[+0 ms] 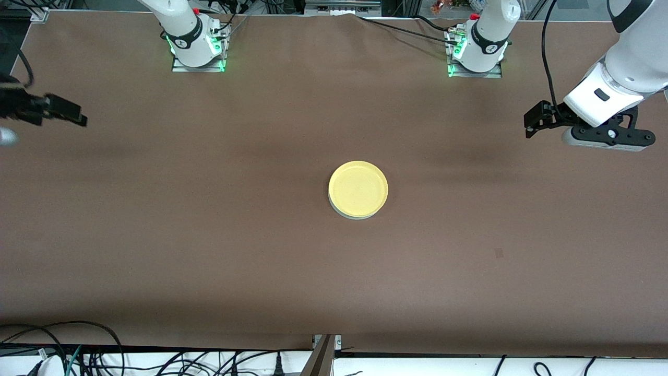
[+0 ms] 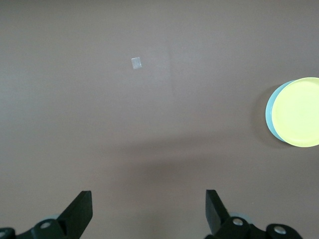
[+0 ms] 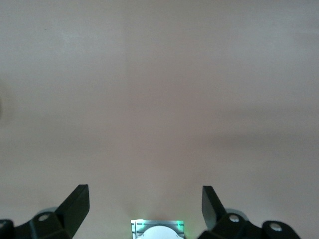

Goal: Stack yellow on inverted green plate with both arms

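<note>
Fingers on both grippers stood spread wide with nothing between them.

From the front camera, the left gripper [image 1: 537, 119] hung in the upper right part of the frame, over bare table near the left arm's end, its white forearm slanting down from the upper corner. The right gripper [image 1: 65, 112] poked in from the opposite edge of the frame at about the same height, dark and partly cut off, over the table at the right arm's end. Both were well apart from the plates. The yellow plate [image 1: 358, 188] sat just right of the frame's centre, right way up, resting on the green plate [image 1: 345, 213], of which only a thin pale sliver showed along the yellow plate's lower rim. The brown table [image 1: 209, 235] filled nearly the whole frame, with the two green-lit bases along the top edge. A small patch [image 1: 499, 253] marked the cloth at lower right of the plates.

The left wrist camera showed its two black fingertips [image 2: 82, 209] in the lower corners, a broad gap between them. At the frame's right edge the yellow plate [image 2: 300, 112] was partly cut off, the green plate [image 2: 270, 112] peeking out as a crescent beside it. A small pale patch [image 2: 136, 63] lay in the upper part.

The right wrist camera showed its fingertips [image 3: 79, 204] equally wide apart over bare table [image 3: 159, 99], with a green-lit base [image 3: 157, 229] at bottom centre.
</note>
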